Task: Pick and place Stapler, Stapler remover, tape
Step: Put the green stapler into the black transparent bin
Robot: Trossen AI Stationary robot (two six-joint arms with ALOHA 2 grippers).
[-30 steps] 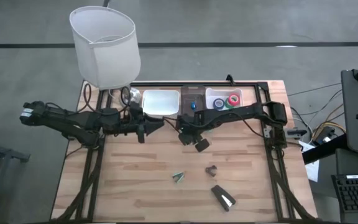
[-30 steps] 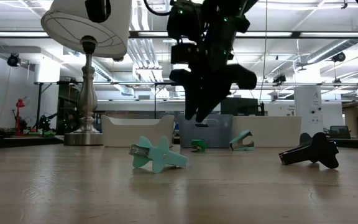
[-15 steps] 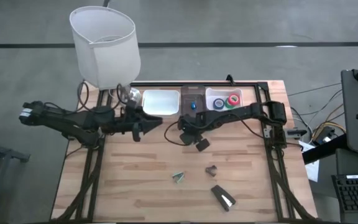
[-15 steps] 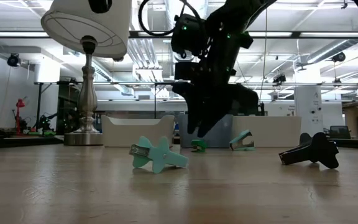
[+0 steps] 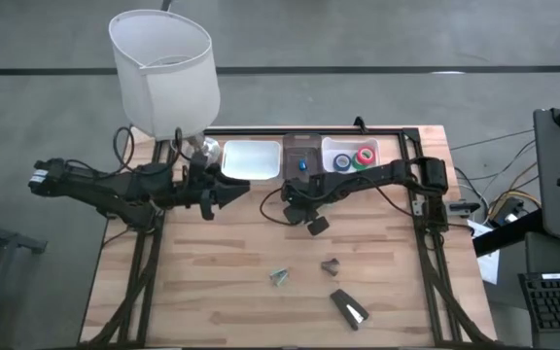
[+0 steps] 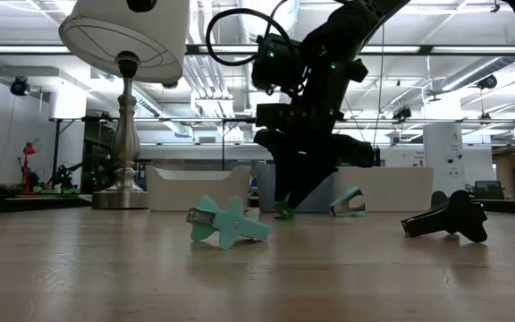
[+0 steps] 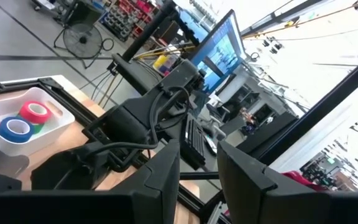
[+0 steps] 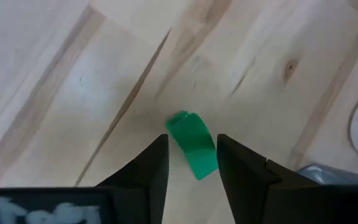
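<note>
The black stapler (image 5: 350, 308) with its silver strip lies near the table's near edge. A black staple remover (image 5: 330, 265) and a teal one (image 5: 279, 277) lie mid-table, the teal one also in the low view (image 6: 226, 224). Blue, red and green tape rolls (image 5: 354, 157) sit in the far white tray. My right gripper (image 8: 191, 142) is open and points down, its fingers on either side of a small green clip-like piece (image 8: 192, 144) lying on the wood; I see no touch. My left gripper (image 5: 224, 194) hangs open, left of the trays.
Three trays line the far edge: a white one (image 5: 252, 160), a grey one (image 5: 299, 148) holding a blue bit, and the tape tray (image 5: 331, 146). A lamp (image 5: 163, 73) stands at the far left corner. Another green remover (image 6: 349, 203) lies near the trays. Bare wood lies left and near.
My right gripper has come down toward the table, closing in over the small green piece, still open. My left gripper has drawn back a little toward the table's left edge. The objects on the table have stayed where they were.
</note>
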